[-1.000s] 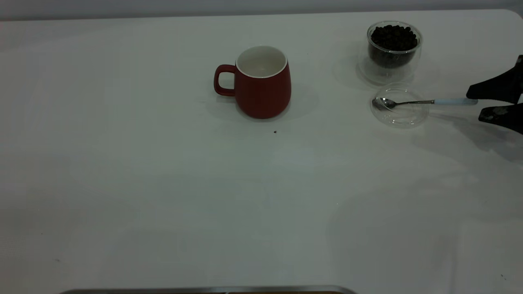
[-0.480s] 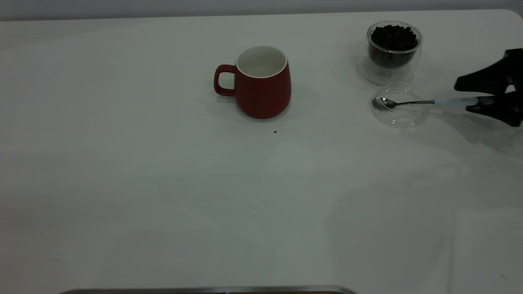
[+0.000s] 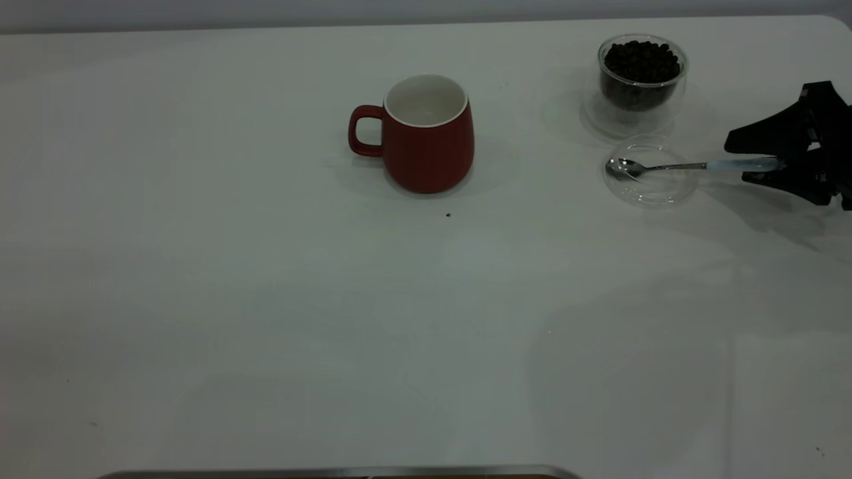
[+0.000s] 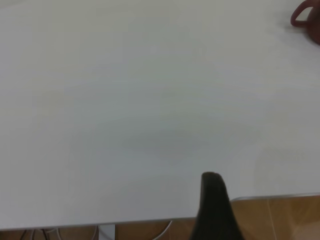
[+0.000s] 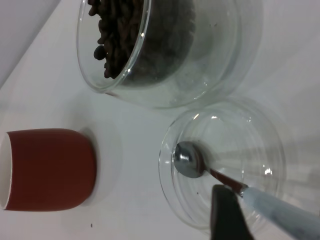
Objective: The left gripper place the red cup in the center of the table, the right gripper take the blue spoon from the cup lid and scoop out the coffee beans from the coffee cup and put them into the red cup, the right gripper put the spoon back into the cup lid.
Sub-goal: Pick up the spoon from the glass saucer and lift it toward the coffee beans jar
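The red cup [image 3: 429, 143] stands upright and empty near the middle of the table [image 3: 266, 299], handle to the left; it also shows in the right wrist view [image 5: 50, 167]. The coffee cup [image 3: 642, 83] full of coffee beans [image 3: 642, 61] stands at the far right. In front of it the blue spoon [image 3: 665, 167] lies with its bowl in the cup lid [image 3: 651, 193]. My right gripper [image 3: 739, 161] is closing around the far end of the pale handle; one finger [image 5: 227, 215] touches it. My left gripper's finger [image 4: 215, 205] hangs over the table's near edge.
A single dark speck [image 3: 448, 215] lies on the table just in front of the red cup. A metal edge [image 3: 333, 472] runs along the near side. The table's rounded corner is at the far right behind the coffee cup.
My right gripper has moved left along the spoon handle and its jaws have narrowed around it. The spoon, lid and both cups have stayed in place.
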